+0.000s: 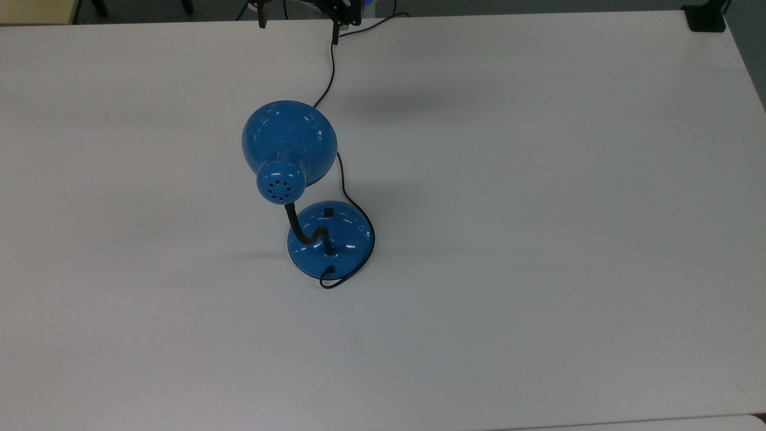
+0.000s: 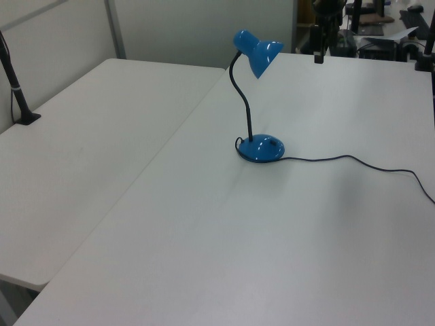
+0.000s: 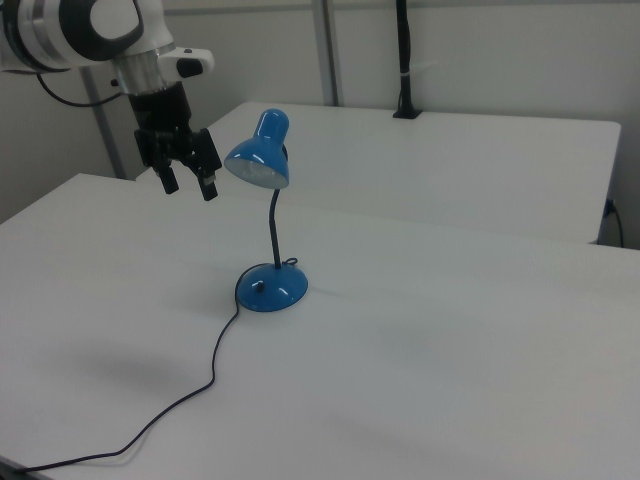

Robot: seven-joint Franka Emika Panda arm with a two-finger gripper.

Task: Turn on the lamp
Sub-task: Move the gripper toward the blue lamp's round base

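The blue lamp stands near the middle of the white table (image 1: 538,239). Its dome shade (image 1: 289,142) tips toward the top view's top, on a black gooseneck (image 1: 296,224). A small black switch (image 1: 328,211) sits on the round base (image 1: 347,239). No glow shows under the shade (image 3: 258,160). The black cord (image 1: 332,78) trails off the table's far edge. My gripper (image 3: 190,186) hangs open in the air, left of the shade in the right view and well above the table, holding nothing. In the top view the gripper (image 1: 298,30) is at the upper edge.
A second white table (image 2: 81,136) adjoins this one, with a black clamped post (image 2: 13,88) on its far side. The loose cord (image 3: 200,390) snakes across the table from the base (image 3: 271,288). A black clamp (image 1: 706,18) sits at the corner.
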